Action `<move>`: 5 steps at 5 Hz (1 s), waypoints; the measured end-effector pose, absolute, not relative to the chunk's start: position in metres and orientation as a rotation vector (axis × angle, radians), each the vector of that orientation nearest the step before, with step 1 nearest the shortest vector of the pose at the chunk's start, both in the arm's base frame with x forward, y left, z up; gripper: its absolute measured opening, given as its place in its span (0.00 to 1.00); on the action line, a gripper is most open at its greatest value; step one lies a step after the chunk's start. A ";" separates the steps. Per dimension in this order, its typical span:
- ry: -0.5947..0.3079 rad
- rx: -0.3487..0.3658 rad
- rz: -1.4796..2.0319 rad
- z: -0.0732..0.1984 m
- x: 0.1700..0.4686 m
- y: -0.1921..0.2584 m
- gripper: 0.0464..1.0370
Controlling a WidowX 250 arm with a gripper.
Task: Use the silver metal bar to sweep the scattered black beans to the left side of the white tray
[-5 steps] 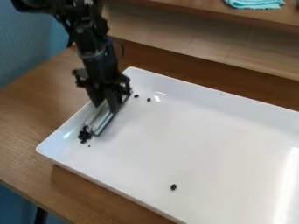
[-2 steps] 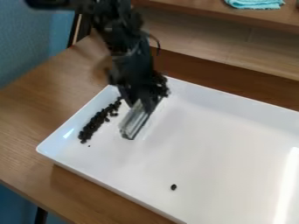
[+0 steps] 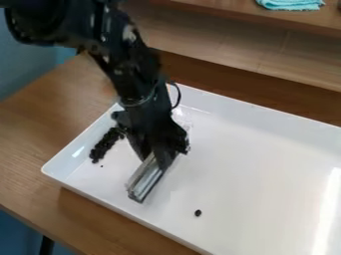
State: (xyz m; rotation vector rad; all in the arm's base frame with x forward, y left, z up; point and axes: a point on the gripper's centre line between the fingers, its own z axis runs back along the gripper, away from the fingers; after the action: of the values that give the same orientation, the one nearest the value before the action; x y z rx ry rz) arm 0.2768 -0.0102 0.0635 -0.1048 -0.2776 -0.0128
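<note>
Dark bits (image 3: 103,146) lie near 1 hand (image 3: 160,154) holding 1 silvery tool (image 3: 145,180).

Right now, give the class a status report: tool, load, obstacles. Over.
Tool gripping silvery bar, inside white tray. Dark bits heaped one side, lone bit on the other.

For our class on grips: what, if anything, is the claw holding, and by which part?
The claw holds a silvery scraper-like tool by its upper end, with the lower end sticking out.
</note>
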 end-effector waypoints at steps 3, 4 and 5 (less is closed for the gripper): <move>-0.234 -0.054 0.012 0.039 0.260 0.012 0.33; -0.247 -0.061 0.021 0.038 0.259 0.030 0.33; -0.252 -0.068 0.034 0.038 0.254 0.049 0.33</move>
State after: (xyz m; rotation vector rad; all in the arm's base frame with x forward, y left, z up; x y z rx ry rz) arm 0.2543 0.0491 0.0378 -0.0680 -0.2519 0.0340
